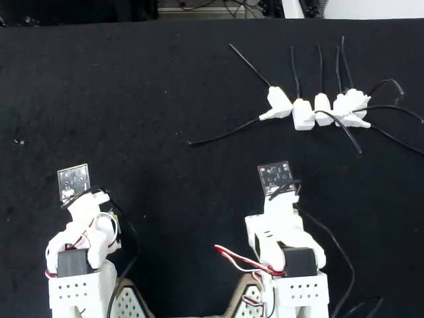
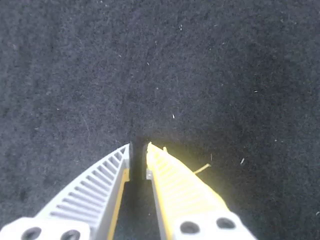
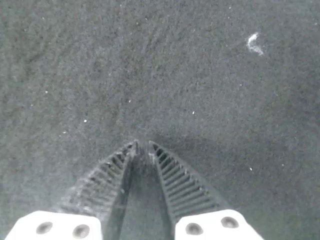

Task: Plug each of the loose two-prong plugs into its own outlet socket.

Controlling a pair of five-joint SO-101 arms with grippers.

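While wrist views face cloth (image 2: 200,75), the high view catches plugs (image 1: 303,114).

One arm (image 1: 85,228) and the other arm (image 1: 283,228) sit folded back. The left gripper (image 2: 139,148) points downward, jaws together; the right gripper (image 3: 143,146) does likewise.

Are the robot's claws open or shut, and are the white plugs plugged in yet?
Left claw: shut, holding nothing.
Right claw: shut, holding nothing.
White plugs and sockets: bunched on the table, away from both claws; too small to tell if any are joined.
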